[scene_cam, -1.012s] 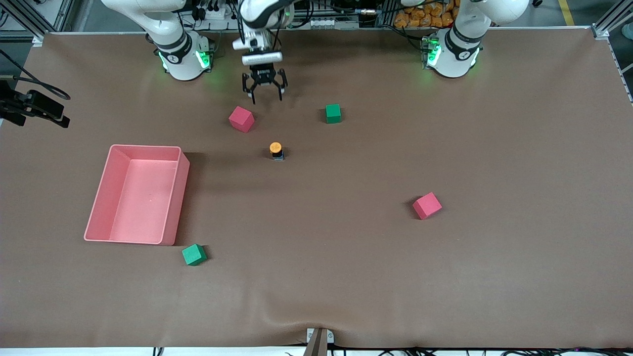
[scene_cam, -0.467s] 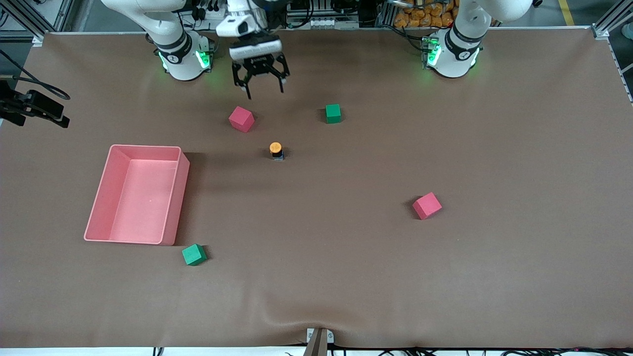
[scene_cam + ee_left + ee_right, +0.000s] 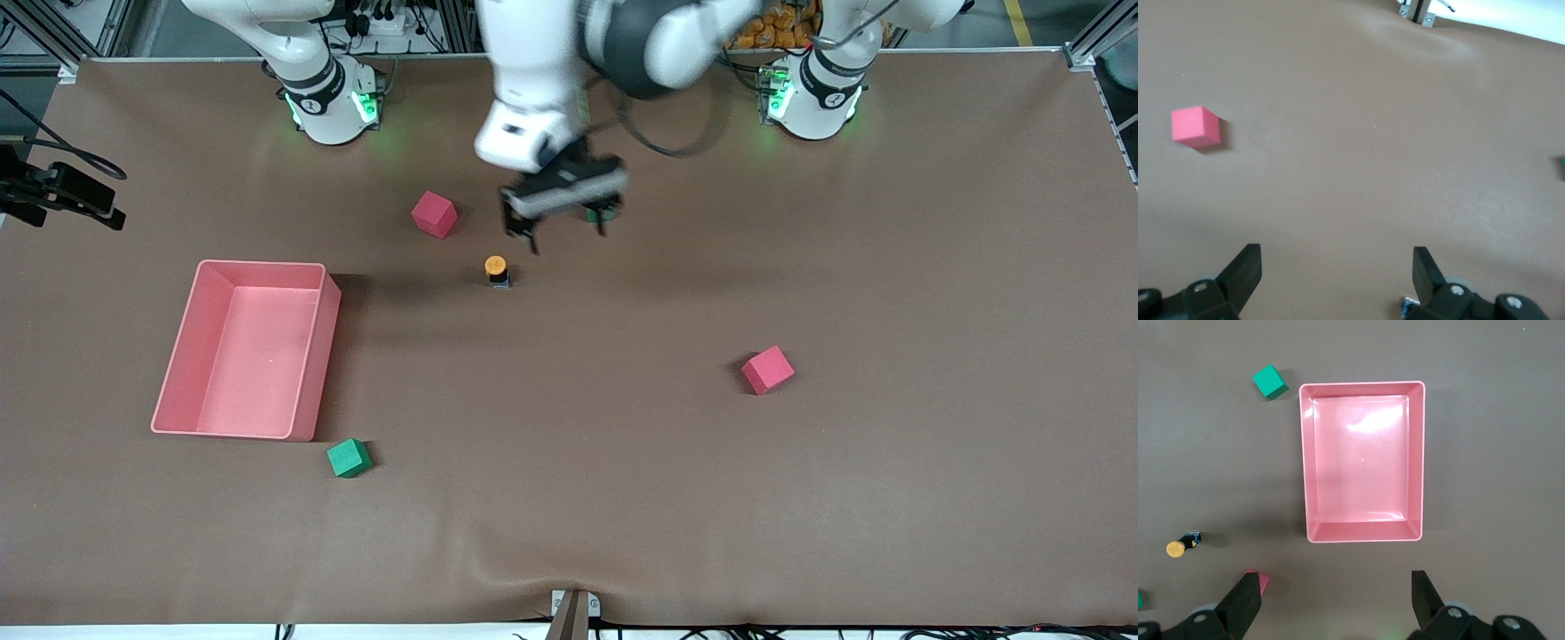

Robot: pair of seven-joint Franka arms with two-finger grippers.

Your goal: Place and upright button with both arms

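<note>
– Button, the tiny push-button with a black cylindrical body and a round orange cap [image 3: 495, 269]: how far along?
– Front view: it stands cap-up mid-desk on the brown cloth-covered desk [image 3: 622, 489], nearer the camera than the small red cube [image 3: 434, 214]. Nothing holds it, so I'd judge the uprighting done or nearly so. The left gripper [image 3: 562, 229] hangs over the desk close by, jaws released and empty.
– And the wrist views?
– Left wrist: bare desk and a second red cube [image 3: 1196, 127] past the spread jaws. Right wrist: the right gripper [image 3: 1335, 583], seen at the left edge from the front, is high over the pink rectangular plastic tray [image 3: 1363, 532], jaws released. From there the button's pose is unclear.
</note>
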